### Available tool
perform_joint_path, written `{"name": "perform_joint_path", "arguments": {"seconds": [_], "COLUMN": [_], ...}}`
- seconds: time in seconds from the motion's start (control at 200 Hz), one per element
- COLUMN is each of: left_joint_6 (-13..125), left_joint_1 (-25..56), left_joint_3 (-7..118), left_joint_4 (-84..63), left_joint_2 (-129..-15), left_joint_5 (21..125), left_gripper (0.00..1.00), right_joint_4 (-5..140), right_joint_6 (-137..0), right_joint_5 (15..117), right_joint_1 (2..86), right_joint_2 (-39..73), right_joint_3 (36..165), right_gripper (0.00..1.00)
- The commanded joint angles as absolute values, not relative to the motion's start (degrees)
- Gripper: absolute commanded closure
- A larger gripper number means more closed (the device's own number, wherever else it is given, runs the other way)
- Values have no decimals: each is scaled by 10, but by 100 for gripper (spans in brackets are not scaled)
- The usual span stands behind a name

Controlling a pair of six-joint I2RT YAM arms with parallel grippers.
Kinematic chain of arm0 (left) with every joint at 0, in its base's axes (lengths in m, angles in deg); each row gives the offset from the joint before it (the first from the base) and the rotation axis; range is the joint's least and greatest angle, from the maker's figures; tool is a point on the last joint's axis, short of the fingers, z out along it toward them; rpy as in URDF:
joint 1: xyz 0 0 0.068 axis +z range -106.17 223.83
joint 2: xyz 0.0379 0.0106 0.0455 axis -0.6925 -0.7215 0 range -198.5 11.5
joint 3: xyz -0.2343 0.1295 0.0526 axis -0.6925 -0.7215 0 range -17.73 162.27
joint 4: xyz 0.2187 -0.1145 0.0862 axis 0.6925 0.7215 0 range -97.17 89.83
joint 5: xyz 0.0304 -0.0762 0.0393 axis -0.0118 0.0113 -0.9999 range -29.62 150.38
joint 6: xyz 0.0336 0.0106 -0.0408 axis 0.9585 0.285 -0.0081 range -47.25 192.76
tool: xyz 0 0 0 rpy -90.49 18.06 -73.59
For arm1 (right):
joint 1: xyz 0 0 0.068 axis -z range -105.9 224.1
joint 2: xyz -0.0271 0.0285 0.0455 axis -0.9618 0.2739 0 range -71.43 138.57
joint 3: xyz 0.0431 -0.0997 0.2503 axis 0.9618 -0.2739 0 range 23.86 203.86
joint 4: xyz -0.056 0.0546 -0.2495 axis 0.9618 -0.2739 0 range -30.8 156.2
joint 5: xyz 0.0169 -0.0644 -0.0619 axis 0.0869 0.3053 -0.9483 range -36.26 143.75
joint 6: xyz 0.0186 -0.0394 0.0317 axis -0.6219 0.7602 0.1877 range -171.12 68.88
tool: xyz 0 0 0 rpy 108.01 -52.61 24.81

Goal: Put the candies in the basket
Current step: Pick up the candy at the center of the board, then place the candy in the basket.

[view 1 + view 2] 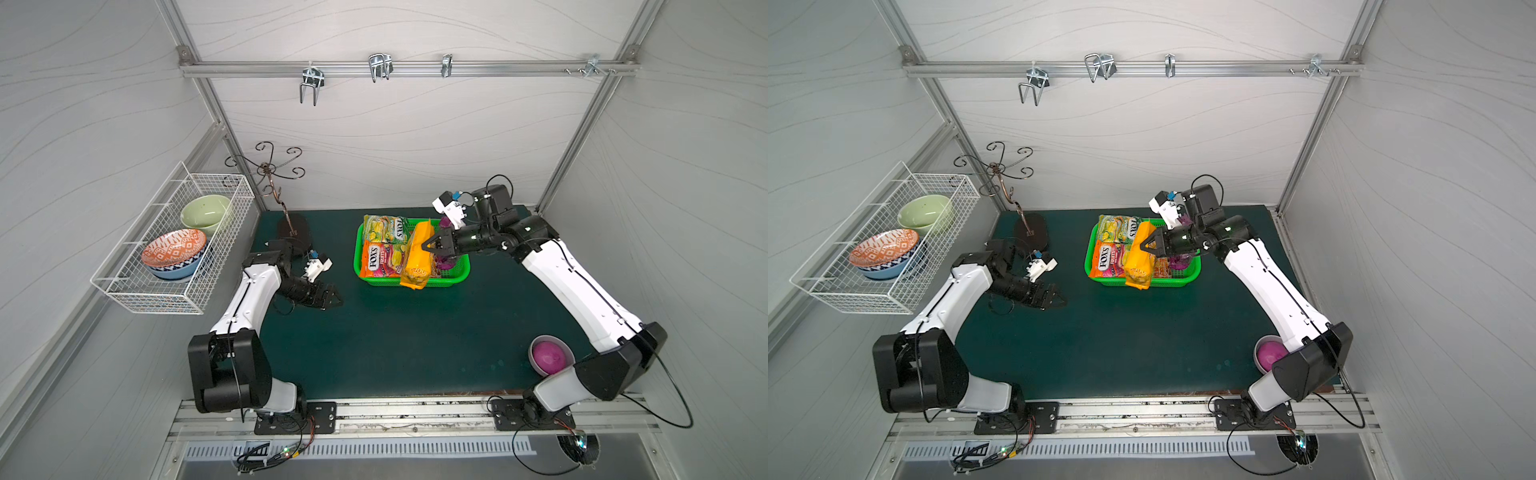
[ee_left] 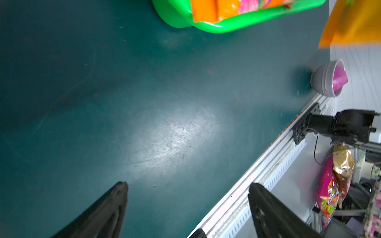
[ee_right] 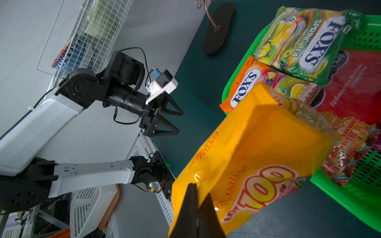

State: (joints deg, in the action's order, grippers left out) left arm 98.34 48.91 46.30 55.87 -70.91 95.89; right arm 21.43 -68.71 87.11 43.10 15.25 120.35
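Leftmost, a white wire basket [image 1: 166, 266] on the side wall carries a green bowl and two stacked patterned bowls. Next to it, a curly metal stand [image 1: 291, 230] sits at the back corner of the dark green table [image 1: 395, 345]. The left gripper [image 1: 336, 299] hovers low over bare tabletop, jaws spread wide and holding nothing; it is well apart from the green basket [image 1: 356, 253], which stands mid-table toward the back. Inside the basket, a green FOX'S bag [image 1: 384, 229] lies at the far end with an orange FOX'S bag [image 1: 380, 261] in front of it. Beside those, the yellow-orange bag [image 1: 417, 259] hangs over the basket, and in both top views its lower end reaches past the near rim. The right gripper [image 1: 424, 246] is clamped on this bag's edge. A purple bag [image 1: 444, 262] lies at the basket's right end, partly hidden under that arm. Farthest right, a purple-lined bowl [image 1: 548, 353] rests near the table's front corner.
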Motion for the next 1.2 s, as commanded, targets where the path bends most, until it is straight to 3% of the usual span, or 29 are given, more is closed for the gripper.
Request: {"name": "perform_joint_path", "arguments": {"seconds": [0.0, 0.24, 0.58, 0.87, 1.191], "left_joint_6": [998, 996, 994, 993, 990], "left_joint_1": [469, 450, 449, 449, 449], "left_joint_3": [482, 470, 458, 453, 448], "left_joint_4": [559, 547, 537, 534, 529], "left_joint_2": [-696, -694, -685, -684, -680], "left_joint_5": [954, 953, 949, 947, 946], "left_gripper": [5, 5, 6, 6, 6], "right_joint_4": [209, 185, 132, 157, 171], "right_joint_6": [-671, -639, -578, -613, -623], "right_joint_5": [915, 906, 796, 859, 871], "right_joint_1": [459, 523, 546, 541, 517], "right_joint_2": [138, 152, 217, 262, 340], "right_joint_3": [1244, 1258, 1281, 1323, 1469], "right_gripper": [100, 100, 100, 100, 100]}}
